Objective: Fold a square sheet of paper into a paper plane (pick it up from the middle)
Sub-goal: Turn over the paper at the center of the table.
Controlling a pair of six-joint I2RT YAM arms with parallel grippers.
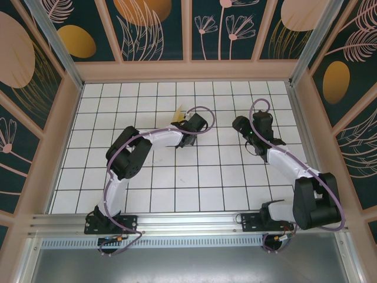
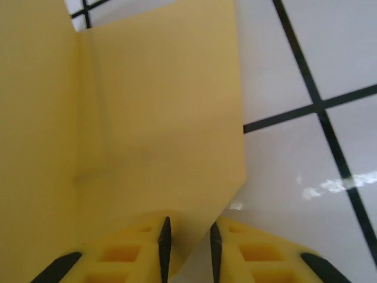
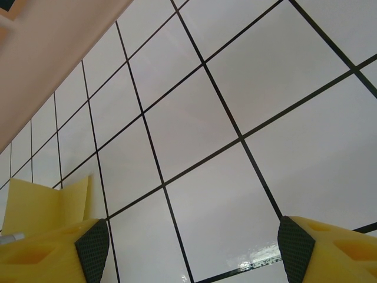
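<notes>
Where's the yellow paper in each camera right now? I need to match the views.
Top external: yellow paper, a small tip at the far end of the left arm, upper centre.
Left wrist: it covers the left and centre, lower edge between the fingers.
Right wrist: bottom-left corner, above the left-hand finger.
Shared landmark: the table's black grid lines.

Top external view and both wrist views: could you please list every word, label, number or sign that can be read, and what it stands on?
None can be read.
The yellow paper is blank, showing fold lines and no print.
The table bears black grid lines, no writing.
The walls carry plant and oval patterns, no lettering.
</notes>
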